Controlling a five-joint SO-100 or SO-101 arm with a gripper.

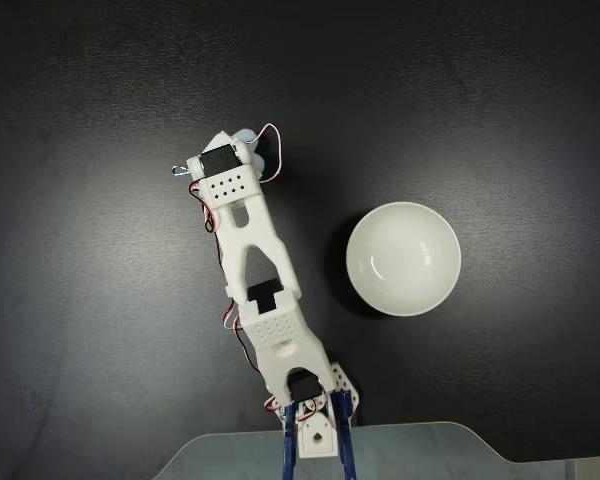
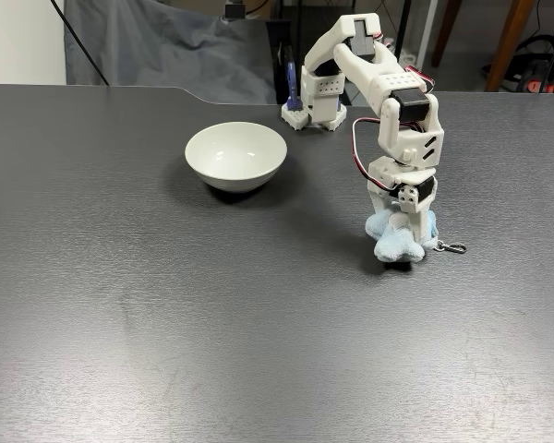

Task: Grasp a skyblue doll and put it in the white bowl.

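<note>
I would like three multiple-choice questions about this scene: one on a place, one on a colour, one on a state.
1. In the side-on fixed view, where is the skyblue doll?
A. Under the end effector
B. Inside the white bowl
C. Behind the arm's base

2. What colour is the table?
A. White
B. Dark grey
C. Red

3. What does the bowl hold?
A. The doll
B. Water
C. Nothing

Answers: 1 A, the arm stands over the doll. 2 B, the surface is dark in both fixed views. 3 C, its inside is bare white.

Workshop or lab: wooden furniture legs (image 2: 520, 41), loose cables (image 2: 547, 51) and grey cloth (image 2: 166, 46) behind the dark table (image 2: 166, 323).
</note>
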